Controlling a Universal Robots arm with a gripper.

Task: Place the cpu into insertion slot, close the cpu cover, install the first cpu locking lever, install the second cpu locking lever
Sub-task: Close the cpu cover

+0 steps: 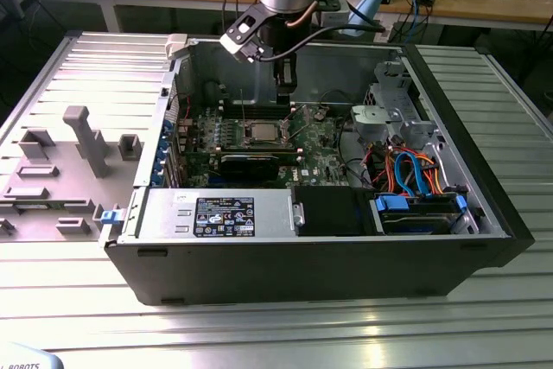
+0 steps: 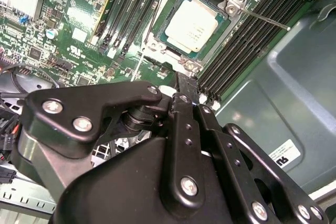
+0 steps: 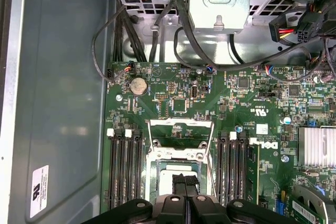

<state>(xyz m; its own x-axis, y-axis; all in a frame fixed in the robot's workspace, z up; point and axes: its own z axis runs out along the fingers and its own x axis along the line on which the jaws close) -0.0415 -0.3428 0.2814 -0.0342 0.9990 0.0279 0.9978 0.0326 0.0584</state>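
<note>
The cpu (image 2: 191, 20) lies flat in the insertion slot (image 2: 153, 41) on the green motherboard, its silver top and green edge uncovered. In the exterior view the cpu (image 1: 259, 133) sits below and to the left of my gripper (image 1: 285, 84). The cpu cover (image 3: 181, 136) looks swung open, lying past the slot (image 3: 157, 174) toward the coin battery. My gripper (image 3: 185, 182) hangs just above the slot with its two black fingertips pressed together and nothing between them. One thin locking lever (image 2: 262, 19) sticks out free from a corner of the slot.
Black memory slots (image 3: 122, 166) run along both sides of the socket. A finned heatsink (image 3: 317, 148) and a dark card (image 1: 251, 162) sit nearby. Cables (image 3: 205, 51) and a metal drive cage (image 1: 384, 110) lie beyond the board. The case walls (image 1: 302, 248) enclose everything.
</note>
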